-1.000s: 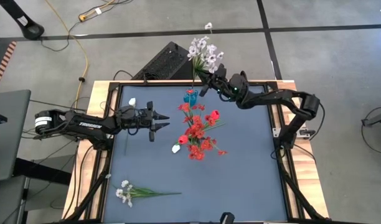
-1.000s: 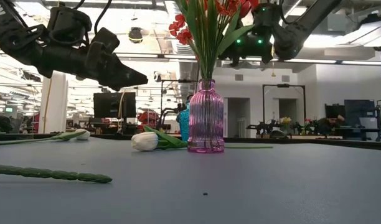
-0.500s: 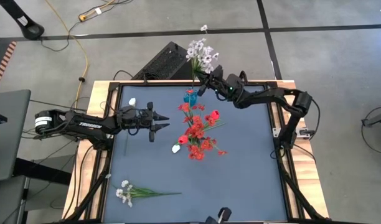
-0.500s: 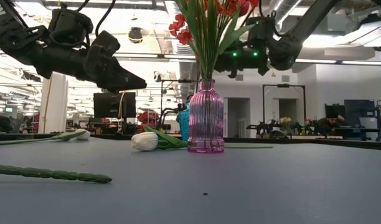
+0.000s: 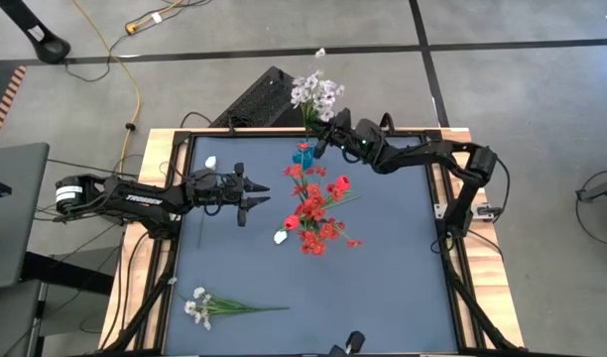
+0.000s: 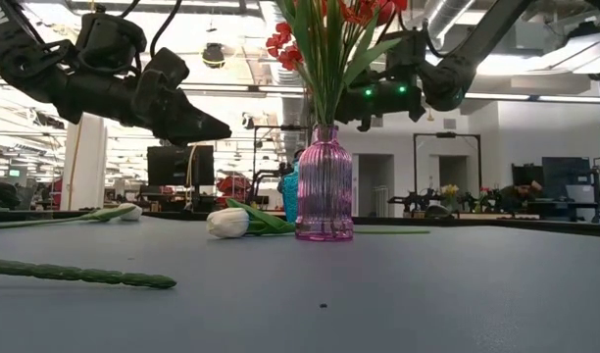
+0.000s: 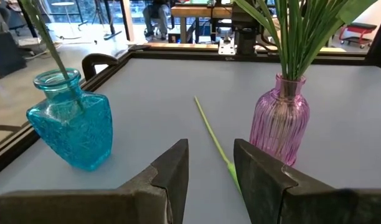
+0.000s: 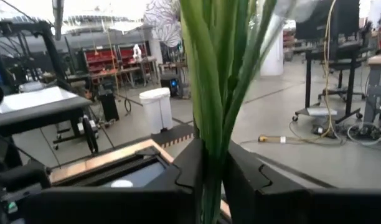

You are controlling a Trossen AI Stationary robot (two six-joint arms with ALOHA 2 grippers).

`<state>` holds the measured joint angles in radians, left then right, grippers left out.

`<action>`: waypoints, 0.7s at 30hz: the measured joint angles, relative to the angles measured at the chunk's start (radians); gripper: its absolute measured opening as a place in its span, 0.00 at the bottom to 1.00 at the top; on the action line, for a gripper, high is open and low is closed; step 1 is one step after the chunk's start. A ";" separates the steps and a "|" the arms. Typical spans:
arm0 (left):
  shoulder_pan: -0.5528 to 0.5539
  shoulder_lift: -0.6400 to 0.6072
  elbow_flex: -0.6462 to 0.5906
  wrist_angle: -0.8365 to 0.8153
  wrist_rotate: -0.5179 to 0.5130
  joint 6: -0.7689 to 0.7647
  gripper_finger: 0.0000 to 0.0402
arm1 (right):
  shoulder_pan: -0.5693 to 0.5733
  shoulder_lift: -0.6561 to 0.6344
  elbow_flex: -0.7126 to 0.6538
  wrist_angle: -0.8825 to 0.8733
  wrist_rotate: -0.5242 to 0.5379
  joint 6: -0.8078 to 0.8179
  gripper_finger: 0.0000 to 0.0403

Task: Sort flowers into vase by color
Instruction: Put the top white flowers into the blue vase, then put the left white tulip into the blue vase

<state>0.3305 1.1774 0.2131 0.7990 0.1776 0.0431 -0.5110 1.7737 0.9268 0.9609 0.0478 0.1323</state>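
Note:
My right gripper (image 5: 324,138) is over the table's far edge, opening around a whitish blossom spray (image 5: 316,91), just right of the blue vase (image 5: 303,155). In the left wrist view a thin green stem (image 7: 46,38) slants into the blue vase's (image 7: 70,128) mouth. The pink vase (image 5: 314,214) holds red flowers (image 5: 313,203). A white tulip (image 6: 226,223) lies by the pink vase's (image 6: 325,182) foot. Another whitish spray (image 5: 199,305) lies at the near left. My left gripper (image 5: 256,196) hovers open, left of the pink vase. My right gripper is loosening around the bundle of green stems (image 8: 209,118) of the whitish spray between its two fingers, across the stems and below the blossoms. The blossoms (image 5: 316,91) stand out beyond the table's far edge. The lower stems run down toward the blue vase; their ends are hidden from this view.
A small white tulip (image 5: 210,162) lies near the far left corner. A long green stem (image 7: 210,134) lies on the table between the two vases. A knobbly green stem (image 6: 79,274) lies at the near left. The near right of the blue mat (image 5: 403,288) is bare.
My right gripper has come down a little and begun to open around the stems. The whitish blossoms have swung left.

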 joint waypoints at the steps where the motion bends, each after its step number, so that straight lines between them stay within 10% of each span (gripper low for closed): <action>1: 0.000 0.000 0.000 0.000 0.000 0.000 0.30 | 0.000 0.000 0.000 -0.012 -0.001 0.001 0.22; 21: 0.000 0.000 0.000 0.000 0.000 -0.002 0.30 | -0.035 -0.169 0.000 -0.574 -0.157 0.008 0.59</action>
<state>0.3309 1.1774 0.2134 0.7986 0.1772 0.0414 -0.5461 1.6050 0.9264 0.3873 -0.1090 0.1407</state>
